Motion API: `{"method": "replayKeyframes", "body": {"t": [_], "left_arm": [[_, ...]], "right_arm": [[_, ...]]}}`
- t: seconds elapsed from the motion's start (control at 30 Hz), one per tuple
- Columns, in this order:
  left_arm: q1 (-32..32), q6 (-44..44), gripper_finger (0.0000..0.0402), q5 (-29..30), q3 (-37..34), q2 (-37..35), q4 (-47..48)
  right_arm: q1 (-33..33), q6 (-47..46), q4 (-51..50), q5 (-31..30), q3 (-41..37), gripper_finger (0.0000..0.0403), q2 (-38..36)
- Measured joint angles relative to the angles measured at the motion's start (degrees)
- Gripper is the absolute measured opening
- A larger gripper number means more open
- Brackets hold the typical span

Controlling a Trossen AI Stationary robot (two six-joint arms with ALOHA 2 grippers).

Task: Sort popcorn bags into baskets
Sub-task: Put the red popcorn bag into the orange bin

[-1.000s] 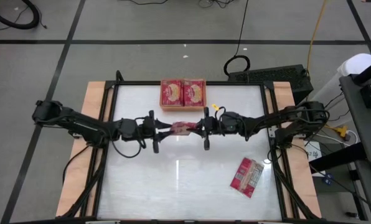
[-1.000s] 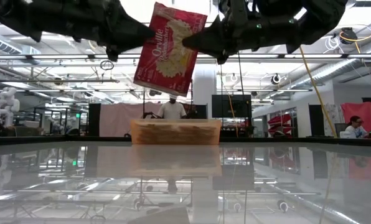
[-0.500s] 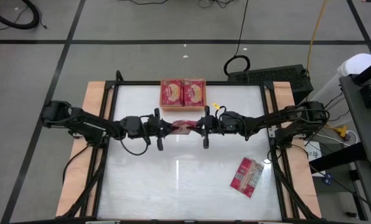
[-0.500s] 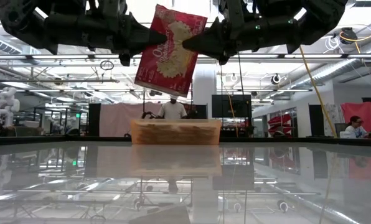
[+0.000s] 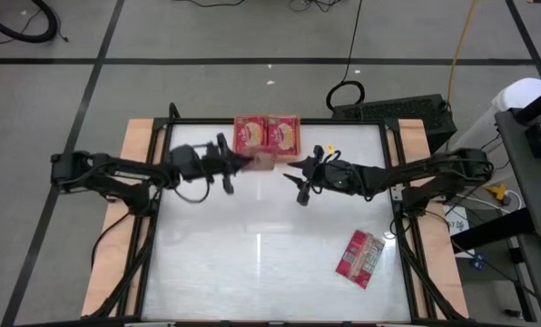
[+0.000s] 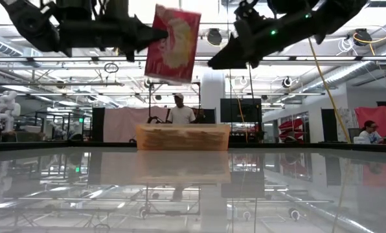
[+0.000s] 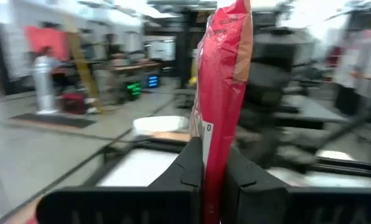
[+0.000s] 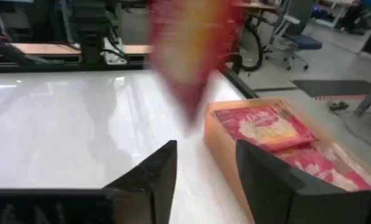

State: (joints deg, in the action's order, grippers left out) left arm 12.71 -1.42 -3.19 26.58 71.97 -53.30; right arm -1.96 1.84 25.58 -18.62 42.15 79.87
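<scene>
A red popcorn bag (image 6: 173, 44) hangs in the air over the far middle of the table, held by my left gripper (image 5: 241, 163), which is shut on it. The bag stands on edge in the left wrist view (image 7: 221, 87). My right gripper (image 5: 294, 184) is open and holds nothing. It sits just to the right of the bag and apart from it, its fingers spread in its wrist view (image 8: 204, 168). The orange tray (image 5: 289, 158) rests at the far edge with two bags (image 5: 249, 134) (image 5: 283, 134) flat inside. Another bag (image 5: 360, 257) lies flat on the table, near right. My left gripper pinches the bag between its two fingers (image 7: 188, 171) at the bag's left side edge, above its middle, coming level from the table's left side. The bag is lifted clear of the table and stands upright on edge beyond the fingers, its flat faces against the pads.
The tray (image 8: 220, 134) lies just beyond and beside my right gripper, with bags (image 8: 266, 124) in it. The glossy white tabletop (image 5: 252, 254) is bare across its near and left parts. Wooden side rails (image 5: 134, 182) flank the table. A person (image 6: 179, 113) stands in the room behind.
My right gripper has let go of the bag and drawn back toward the table's right. My left gripper, keeping the bag, has carried it toward the far edge and the tray, and the bag has turned more upright.
</scene>
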Motion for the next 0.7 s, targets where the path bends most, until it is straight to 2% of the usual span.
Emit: {"method": "replayKeyframes", "body": {"t": [0.17,0.3,0.5,0.6,0.7], "left_arm": [[9.51,-3.6,0.0031,-4.15,-0.02,0.87,-0.81],[15.31,-6.37,0.0014,-9.41,-0.04,2.8,-0.43],[22.2,-12.5,0.0025,-10.13,0.14,7.15,-1.05],[24.43,-15.59,0.0036,-10.16,0.14,10.04,-1.04],[25.29,-17.84,0.0026,-10.28,0.14,13.18,-1.02]], "right_arm": [[0.73,-3.53,-1.34,0.71,-2.68,0.0168,-2.78],[2.51,-4.17,3.98,0.83,-6.64,0.0166,-3.67],[4.34,-4.02,15.51,0.9,-12.19,0.0164,-3.67],[4.7,-4.02,18.43,0.9,-13.6,0.0164,-3.6],[4.7,-4.44,19.41,0.93,-13.68,0.0164,-3.65]]}}
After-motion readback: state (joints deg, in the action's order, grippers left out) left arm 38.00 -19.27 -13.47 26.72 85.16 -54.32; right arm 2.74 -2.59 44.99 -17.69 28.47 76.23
